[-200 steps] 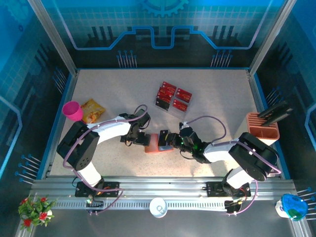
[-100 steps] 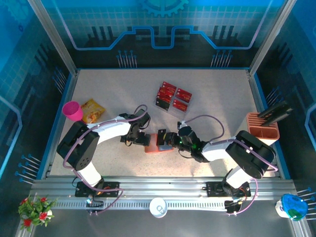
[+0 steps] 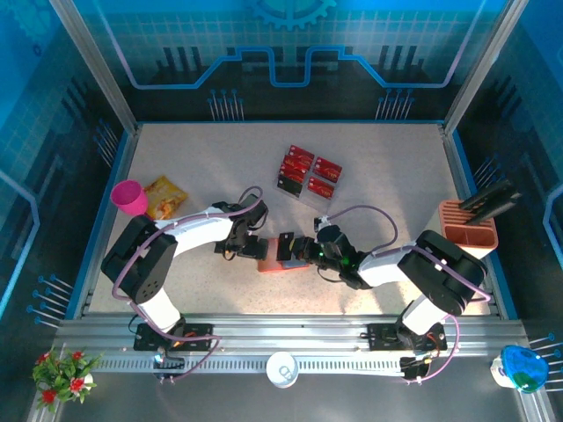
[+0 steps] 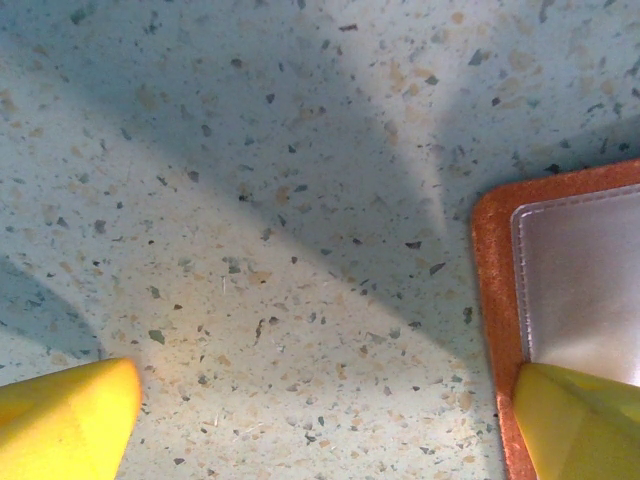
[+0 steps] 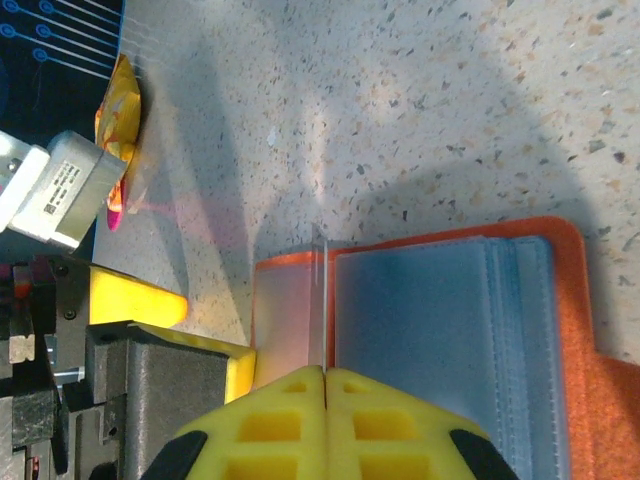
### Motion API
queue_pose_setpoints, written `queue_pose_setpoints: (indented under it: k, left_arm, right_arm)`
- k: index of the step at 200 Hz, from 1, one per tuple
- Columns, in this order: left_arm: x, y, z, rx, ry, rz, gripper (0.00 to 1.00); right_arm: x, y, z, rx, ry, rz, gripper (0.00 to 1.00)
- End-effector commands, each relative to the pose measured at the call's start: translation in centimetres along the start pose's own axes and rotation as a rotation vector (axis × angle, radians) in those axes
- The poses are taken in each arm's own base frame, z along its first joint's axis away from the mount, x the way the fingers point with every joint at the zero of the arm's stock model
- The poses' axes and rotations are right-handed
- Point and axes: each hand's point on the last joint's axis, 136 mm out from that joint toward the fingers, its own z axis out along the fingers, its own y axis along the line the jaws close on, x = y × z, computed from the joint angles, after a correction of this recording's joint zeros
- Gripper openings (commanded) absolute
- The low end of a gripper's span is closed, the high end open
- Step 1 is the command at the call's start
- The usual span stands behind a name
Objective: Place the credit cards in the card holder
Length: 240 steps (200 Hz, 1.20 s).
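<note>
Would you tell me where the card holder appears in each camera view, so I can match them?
Top external: card holder near picture centre, just right of the left gripper.
Left wrist: right edge, orange border around a grey pocket.
Right wrist: lower right, lying open.
Shared landmark: the open left gripper at the holder's edge.

You have one orange card holder (image 3: pixel 269 261), about five red credit cards (image 3: pixel 308 173) grouped toward the table's (image 3: pixel 202 158) far edge, one pink cup (image 3: pixel 129 196) and one yellow snack bag (image 3: pixel 165 195) near its left edge, and one orange slotted rack (image 3: pixel 466 234) at its right edge.
</note>
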Motion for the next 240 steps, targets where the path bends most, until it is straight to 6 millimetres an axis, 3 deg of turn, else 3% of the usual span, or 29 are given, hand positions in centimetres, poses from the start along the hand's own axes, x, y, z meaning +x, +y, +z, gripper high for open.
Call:
queue_pose_setpoints:
  k: [1,155,240]
  left_arm:
    - [1.1,0.5,1.0,-0.018,0.044,-0.004,0.97]
    - [0.7,0.1,1.3,-0.014,0.048,0.008,0.97]
    - [0.8,0.0,1.5,-0.007,0.051,0.005,0.97]
  right_arm:
    - [1.2,-0.3,0.1,0.0,0.04,-0.017,0.0]
    - [3.3,-2.0,0.4,0.059,0.183,-0.002,0.0]
    - [4.6,-1.8,2.4,0.076,0.297,-0.001,0.0]
